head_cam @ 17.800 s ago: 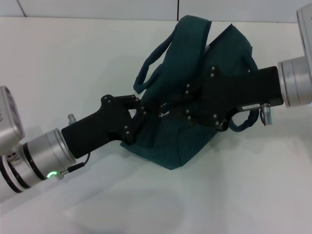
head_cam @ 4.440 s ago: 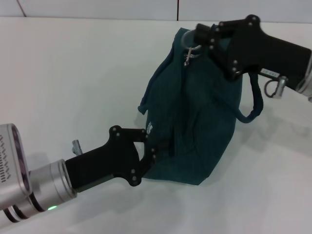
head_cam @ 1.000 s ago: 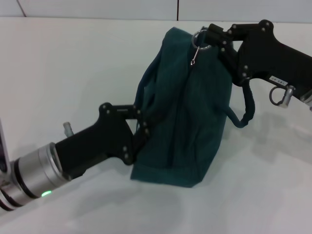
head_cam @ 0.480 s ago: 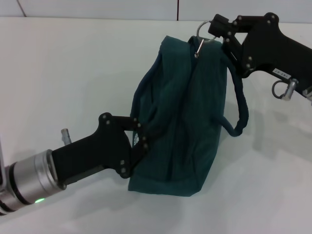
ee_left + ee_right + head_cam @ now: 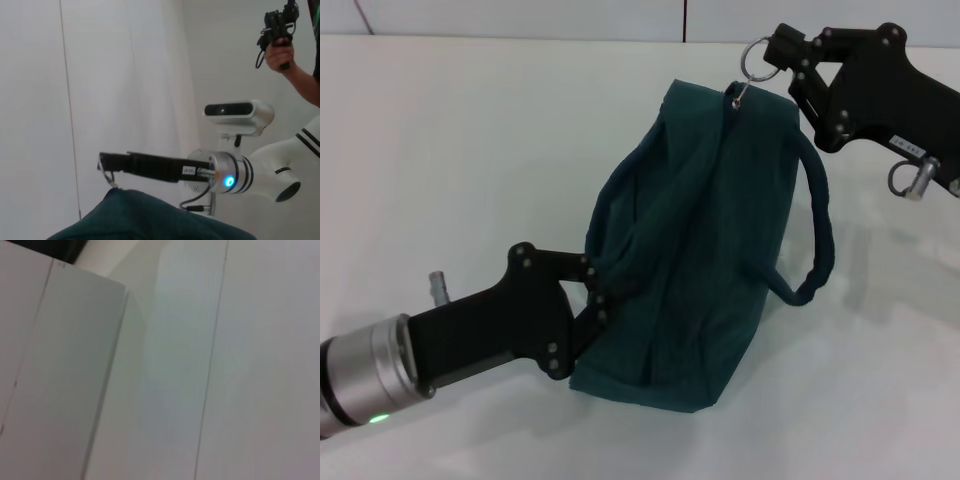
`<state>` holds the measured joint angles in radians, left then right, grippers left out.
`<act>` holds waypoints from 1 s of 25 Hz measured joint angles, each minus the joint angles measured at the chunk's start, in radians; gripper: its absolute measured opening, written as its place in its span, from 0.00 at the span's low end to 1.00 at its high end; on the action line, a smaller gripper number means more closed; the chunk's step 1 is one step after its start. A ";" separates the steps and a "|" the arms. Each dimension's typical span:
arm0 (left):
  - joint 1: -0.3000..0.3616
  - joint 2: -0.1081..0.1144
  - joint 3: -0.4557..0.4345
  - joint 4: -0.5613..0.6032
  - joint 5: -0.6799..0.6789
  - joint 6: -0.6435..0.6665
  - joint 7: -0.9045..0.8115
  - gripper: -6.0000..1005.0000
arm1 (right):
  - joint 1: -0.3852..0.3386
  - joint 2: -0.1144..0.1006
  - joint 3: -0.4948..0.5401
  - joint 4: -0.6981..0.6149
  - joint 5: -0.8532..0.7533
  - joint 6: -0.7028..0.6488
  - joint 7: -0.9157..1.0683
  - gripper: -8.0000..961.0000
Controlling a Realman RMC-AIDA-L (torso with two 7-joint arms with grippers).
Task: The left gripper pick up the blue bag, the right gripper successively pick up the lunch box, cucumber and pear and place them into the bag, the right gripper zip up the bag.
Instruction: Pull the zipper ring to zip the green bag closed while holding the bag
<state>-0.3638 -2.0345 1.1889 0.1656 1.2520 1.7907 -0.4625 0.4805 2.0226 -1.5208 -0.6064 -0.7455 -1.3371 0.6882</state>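
Observation:
The blue bag (image 5: 705, 240) stands bulging on the white table, and its zipper line looks drawn together along the top. My left gripper (image 5: 600, 302) comes in from the lower left and is shut on the bag's near end by a rope handle (image 5: 610, 205). At the bag's far top corner, my right gripper (image 5: 778, 46) is shut on the metal ring pull (image 5: 744, 57). The left wrist view shows the right gripper (image 5: 106, 162) with the ring above the bag (image 5: 150, 220). The lunch box, cucumber and pear are out of view.
The second rope handle (image 5: 817, 230) hangs loose off the bag's right side. White table (image 5: 470, 140) spreads around the bag. A person's hand with a black controller (image 5: 277, 35) shows in the left wrist view. The right wrist view shows only white panels.
Over the last second the right gripper carried the ring pull farther back and to the right. The bag leaned and shifted with it. The left gripper moved toward the near left, still holding.

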 joint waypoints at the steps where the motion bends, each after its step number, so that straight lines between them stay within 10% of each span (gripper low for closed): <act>1: 0.001 0.002 0.000 0.000 0.001 0.003 -0.001 0.09 | 0.000 0.000 0.000 0.000 0.000 0.011 -0.001 0.02; 25: 0.013 0.011 0.001 0.010 0.026 0.050 -0.014 0.12 | 0.003 0.002 0.078 0.100 0.071 0.042 -0.066 0.02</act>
<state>-0.3508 -2.0234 1.1903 0.1752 1.2777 1.8407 -0.4770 0.4834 2.0250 -1.4424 -0.5062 -0.6741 -1.2956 0.6227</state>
